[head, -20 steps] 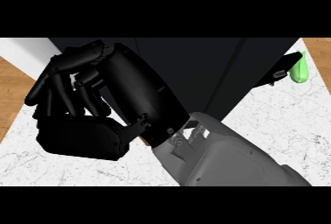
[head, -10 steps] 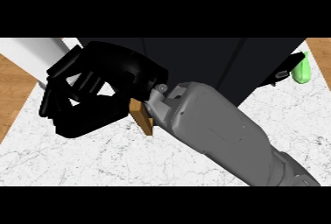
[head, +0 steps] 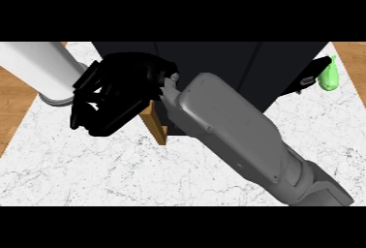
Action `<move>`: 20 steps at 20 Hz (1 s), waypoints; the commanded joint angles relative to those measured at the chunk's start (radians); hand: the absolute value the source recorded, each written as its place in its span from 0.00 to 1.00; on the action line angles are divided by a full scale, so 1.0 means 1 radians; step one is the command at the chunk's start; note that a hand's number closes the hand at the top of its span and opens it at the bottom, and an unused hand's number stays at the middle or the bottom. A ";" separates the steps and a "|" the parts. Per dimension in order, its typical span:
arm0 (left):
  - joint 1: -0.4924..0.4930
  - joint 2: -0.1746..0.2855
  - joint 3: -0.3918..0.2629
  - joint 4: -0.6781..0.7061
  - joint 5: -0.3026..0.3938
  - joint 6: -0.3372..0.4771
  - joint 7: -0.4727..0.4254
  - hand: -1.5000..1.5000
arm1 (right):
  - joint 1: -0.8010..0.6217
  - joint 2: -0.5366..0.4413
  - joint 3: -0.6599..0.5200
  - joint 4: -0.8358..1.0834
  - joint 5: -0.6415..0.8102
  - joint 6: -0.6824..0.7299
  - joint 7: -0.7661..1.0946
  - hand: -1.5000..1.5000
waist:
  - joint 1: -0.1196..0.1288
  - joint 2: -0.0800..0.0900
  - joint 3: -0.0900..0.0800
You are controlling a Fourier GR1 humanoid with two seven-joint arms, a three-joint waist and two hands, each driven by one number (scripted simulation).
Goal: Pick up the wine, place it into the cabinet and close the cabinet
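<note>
Wine cannot be made out for certain anywhere; the only candidate is one small green object far off at the right, described last.

Nearest, one grey forearm (head: 236, 131) comes in from the lower right and slants up and to the left across the white marbled bench (head: 85, 164). It ends in one black hand, the right hand (head: 114, 97), which lies left of centre. Its fingers (head: 89, 92) are apart and loosely bent, pointing down and to the left, and they are clamped on nothing that shows. The heel of the hand overlaps the top of one narrow wooden panel (head: 159, 127), which stands on edge at the front left of the cabinet. Whether the two touch cannot be told.

Behind the hand stands one dark cabinet (head: 214, 58), with a thin vertical seam running down its front. To its left, one white cylinder (head: 39, 68) stands upright on the bench's left edge, just beside the hand. Brown wooden floor (head: 14, 101) shows beyond the bench.

At the cabinet's far right corner is the green object (head: 329, 76), beside a small black shape (head: 311, 77) that cannot be identified. Its long axis runs near to far, with the narrow end pointing away. Whether it is the wine cannot be told.
</note>
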 commanded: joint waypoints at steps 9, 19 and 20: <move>0.006 -0.066 0.091 -0.018 -0.028 -0.058 0.034 0.00 | -0.051 -0.032 -0.128 0.314 -0.069 0.231 -0.147 1.00 | -0.014 0.004 0.001; -0.004 -0.085 0.113 -0.010 -0.037 -0.065 0.087 0.00 | -0.082 -0.111 -0.172 0.392 0.026 0.104 -0.302 1.00 | -0.011 0.008 0.000; -0.016 -0.104 0.101 -0.008 -0.042 -0.044 0.087 0.00 | -0.095 -0.130 -0.175 0.386 0.041 0.094 -0.309 1.00 | -0.022 0.010 -0.001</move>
